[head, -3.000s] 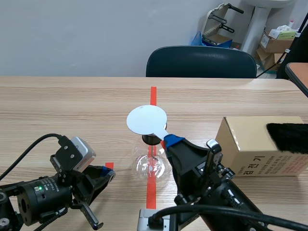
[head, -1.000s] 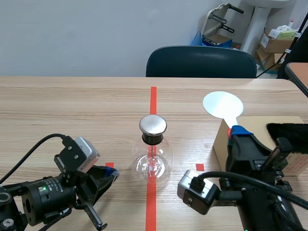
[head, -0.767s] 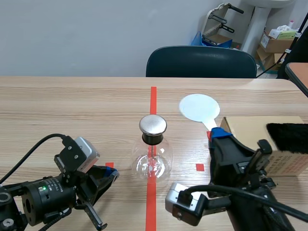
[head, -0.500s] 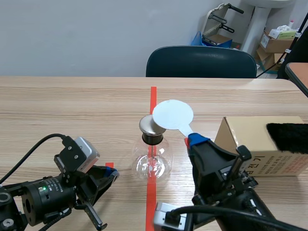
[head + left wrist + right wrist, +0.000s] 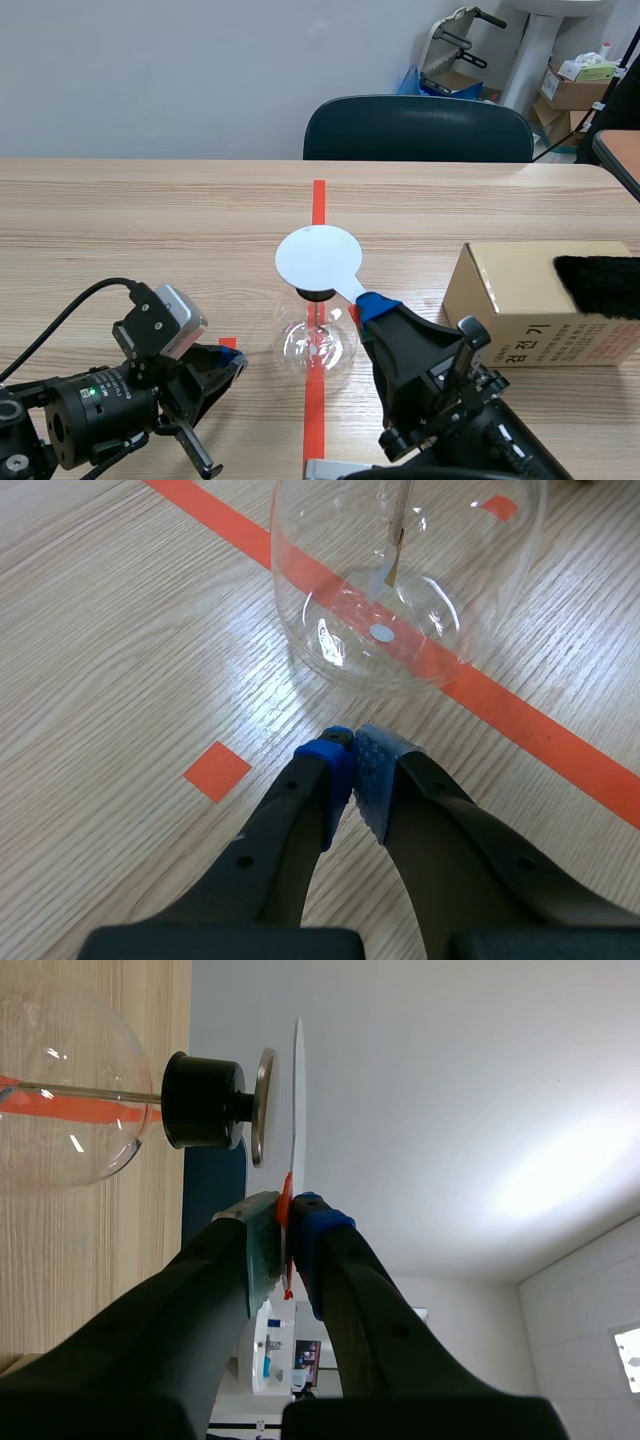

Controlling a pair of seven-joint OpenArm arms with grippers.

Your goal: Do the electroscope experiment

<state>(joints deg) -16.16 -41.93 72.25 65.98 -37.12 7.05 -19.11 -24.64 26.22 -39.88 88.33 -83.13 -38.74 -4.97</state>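
A clear glass flask electroscope [image 5: 317,343] stands on the red tape line at the table's middle, with a black stopper [image 5: 202,1101] and a metal cap [image 5: 265,1106]. My right gripper [image 5: 372,303] is shut on the handle of a white paddle disc [image 5: 318,258], which hovers just over the cap and hides it in the scene view. In the right wrist view the white paddle disc [image 5: 297,1110] sits a small gap from the cap. My left gripper [image 5: 350,770] rests shut on nothing on the table, just short of the flask [image 5: 400,590].
A cardboard box [image 5: 535,303] stands at the right with a black fur cloth [image 5: 598,285] on top. A dark chair [image 5: 418,128] is behind the table's far edge. Small red tape squares [image 5: 218,771] mark the wood.
My right arm has carried the white paddle from over the cardboard box leftward to just above the electroscope's cap. The left arm has stayed still.
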